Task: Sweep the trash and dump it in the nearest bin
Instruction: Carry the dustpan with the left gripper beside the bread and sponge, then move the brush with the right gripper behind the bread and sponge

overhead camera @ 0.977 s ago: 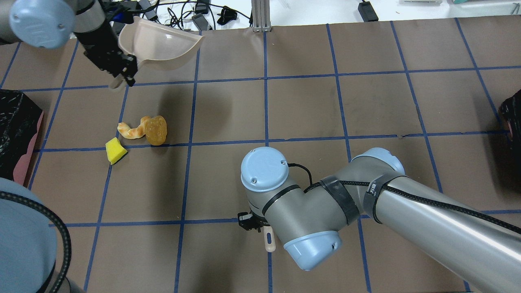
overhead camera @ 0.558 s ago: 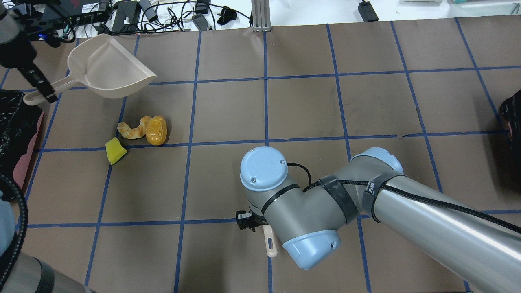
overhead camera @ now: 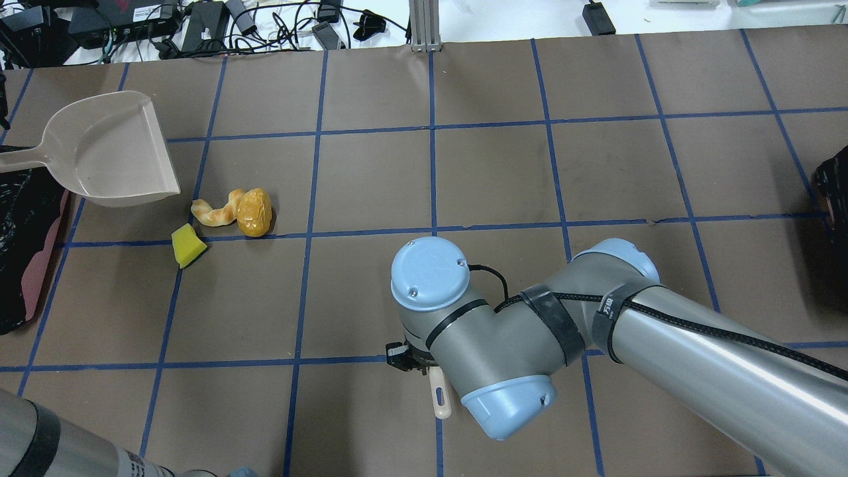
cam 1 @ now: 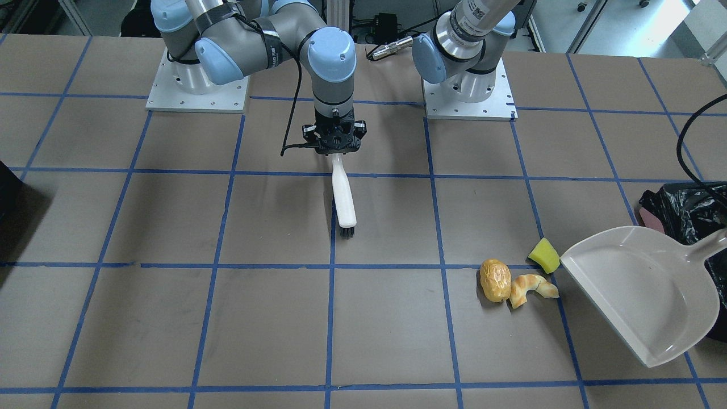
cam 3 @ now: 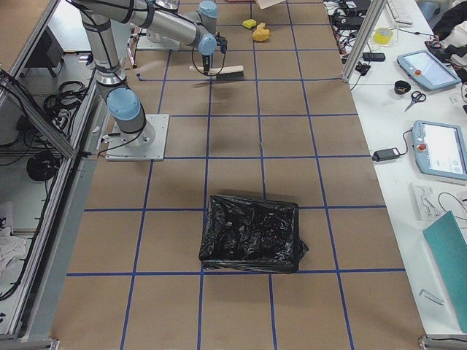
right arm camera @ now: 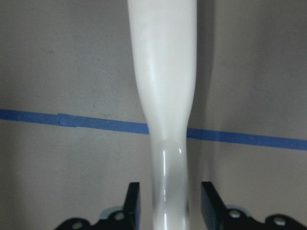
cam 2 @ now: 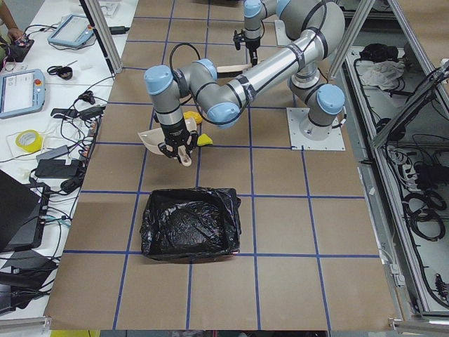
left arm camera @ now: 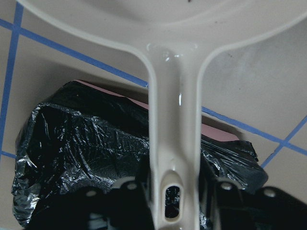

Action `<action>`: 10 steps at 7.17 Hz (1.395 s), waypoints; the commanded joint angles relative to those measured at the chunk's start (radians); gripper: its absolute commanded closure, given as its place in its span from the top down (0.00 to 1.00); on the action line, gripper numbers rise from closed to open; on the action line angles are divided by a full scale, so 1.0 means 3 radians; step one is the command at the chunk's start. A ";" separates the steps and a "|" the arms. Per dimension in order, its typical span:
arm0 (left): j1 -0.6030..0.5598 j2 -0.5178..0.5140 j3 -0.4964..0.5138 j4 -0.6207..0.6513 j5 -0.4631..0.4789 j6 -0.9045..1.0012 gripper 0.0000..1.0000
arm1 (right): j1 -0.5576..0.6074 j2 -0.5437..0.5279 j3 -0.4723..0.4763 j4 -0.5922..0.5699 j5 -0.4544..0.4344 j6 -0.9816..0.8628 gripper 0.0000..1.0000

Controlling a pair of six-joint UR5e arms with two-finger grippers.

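Dustpan, gripped by the left end effector, had swung sideways high above the table near the bin; right end effector stood open around brush handle across open counter.

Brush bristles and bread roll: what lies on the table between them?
Nothing. In the front-facing view the stretch from the brush to the bread roll is bare brown table, crossed only by blue tape lines.

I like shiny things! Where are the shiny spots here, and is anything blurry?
Left wrist view: glints on the dustpan handle and crinkly bin bag. Right wrist view: a glint on the brush handle, slightly soft up close. Overhead view: a bright streak along the right arm.
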 commanded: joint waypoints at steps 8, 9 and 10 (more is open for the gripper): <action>0.0019 -0.0363 -0.0287 0.0984 0.0334 0.1565 0.00 | 0.0020 0.0438 -0.1271 0.0919 -0.0004 0.0467 0.00; 0.0014 -0.0389 -0.0276 0.0989 0.0341 0.1530 0.00 | 0.0106 0.0719 -0.1592 0.0913 0.0057 0.0673 0.00; 0.0014 -0.0429 -0.0281 0.0994 0.0341 0.1534 0.00 | 0.0249 0.1040 -0.1934 0.0913 0.0210 0.0882 0.00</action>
